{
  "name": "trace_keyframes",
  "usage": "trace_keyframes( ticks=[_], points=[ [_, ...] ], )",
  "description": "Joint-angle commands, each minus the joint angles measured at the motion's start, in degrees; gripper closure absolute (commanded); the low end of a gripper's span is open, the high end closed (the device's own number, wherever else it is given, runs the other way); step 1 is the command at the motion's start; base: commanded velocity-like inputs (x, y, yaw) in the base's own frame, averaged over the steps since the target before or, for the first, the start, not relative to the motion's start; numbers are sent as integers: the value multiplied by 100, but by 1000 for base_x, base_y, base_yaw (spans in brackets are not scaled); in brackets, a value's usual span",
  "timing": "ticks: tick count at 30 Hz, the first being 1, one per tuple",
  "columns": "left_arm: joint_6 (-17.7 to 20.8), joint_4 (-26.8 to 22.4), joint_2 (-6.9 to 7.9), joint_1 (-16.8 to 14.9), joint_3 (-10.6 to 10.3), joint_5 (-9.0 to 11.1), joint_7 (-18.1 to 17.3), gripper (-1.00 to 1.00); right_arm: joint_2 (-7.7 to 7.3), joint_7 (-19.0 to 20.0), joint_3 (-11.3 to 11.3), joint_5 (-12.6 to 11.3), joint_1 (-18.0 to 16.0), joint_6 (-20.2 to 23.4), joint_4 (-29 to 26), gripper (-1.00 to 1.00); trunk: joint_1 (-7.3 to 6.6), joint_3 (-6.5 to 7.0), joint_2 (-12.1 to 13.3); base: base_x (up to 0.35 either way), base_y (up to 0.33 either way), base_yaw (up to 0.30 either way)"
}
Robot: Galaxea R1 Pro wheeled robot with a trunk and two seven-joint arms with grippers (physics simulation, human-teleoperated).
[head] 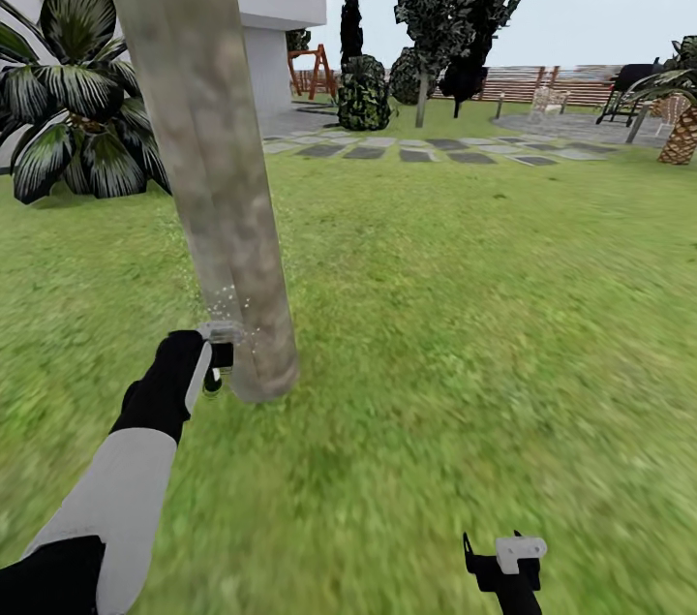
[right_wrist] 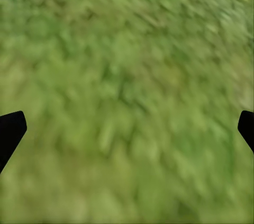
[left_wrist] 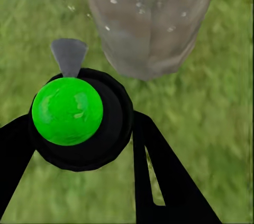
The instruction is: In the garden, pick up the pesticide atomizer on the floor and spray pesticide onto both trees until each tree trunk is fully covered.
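Green-capped pesticide atomizer [left_wrist: 69,113] sits clamped between left gripper [left_wrist: 79,144] fingers, nozzle just beside the tree trunk [head: 208,160] base. Whitish pesticide [head: 232,300] specks dot the bark. Right gripper [right_wrist: 127,128] spread wide over grass [right_wrist: 127,65], grasping nothing.

The tree trunk [head: 208,160] runs off the head view's top edge, and the floor [right_wrist: 127,75] is blurred.
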Motion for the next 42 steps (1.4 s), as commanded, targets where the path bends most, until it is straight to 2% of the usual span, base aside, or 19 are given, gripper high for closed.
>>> trace_keyframes(
  ticks=[1,4,6,9,10,11,14,19,23,29,32,34,35,37,39,42],
  points=[
    [119,-140,-22,-21,2,-13,-4,100,0,0,1,1,0,0,0,-100,0,-1,0,3,2,0],
    [445,-610,-99,-54,-50,-5,-7,100,0,0,-1,0,0,0,0,-100,0,-1,0,-3,0,0],
    [672,-830,-87,-47,-71,-10,-7,100,0,0,-1,1,0,0,0,-100,0,-1,0,-214,65,0],
    [762,-974,-81,-52,-76,-6,-7,100,0,0,0,-2,0,0,0,-100,0,-1,0,-160,40,0],
    [768,-998,-126,-59,-108,-4,-7,100,0,0,0,-3,0,0,0,-100,0,-1,0,-25,6,0],
    [773,-1008,-203,-83,-250,-5,-4,100,0,0,-4,-2,0,0,0,-100,0,-1,0,-10,2,0],
    [783,-1013,-301,-216,-398,-6,3,100,0,0,2,-1,0,0,0,-100,0,-1,0,-4,1,0],
    [793,-1036,-228,-312,-355,-9,2,100,0,0,0,0,0,0,0,-100,0,-1,0,0,0,0],
    [798,-1318,-182,-280,-349,-41,8,100,0,0,0,0,0,0,0,-100,0,-1,0,-131,54,0],
    [794,-1347,-248,-341,-404,-11,9,100,0,0,-1,-1,0,0,0,-100,0,-1,0,-40,18,0],
    [804,-1348,-181,-386,-357,-21,3,100,0,0,1,1,0,0,0,-100,0,-1,0,-1,0,0],
    [807,-1348,-82,-390,-346,-21,2,100,0,0,0,0,0,0,0,-100,0,-1,0,0,0,0],
    [810,-1350,19,-396,-343,-15,2,100,0,0,-1,-1,0,-2,0,-100,0,-1,0,0,0,0],
    [811,-1349,65,-406,-344,-8,1,100,0,0,1,0,0,0,0,-100,0,-1,0,0,0,0],
    [821,-1352,34,-410,-352,1,1,100,0,0,-1,0,0,-1,0,-100,0,-1,0,0,0,0],
    [846,-1414,-126,-581,-393,11,1,100,0,0,-3,1,0,0,0,-100,0,-1,0,0,0,0]
  ],
)
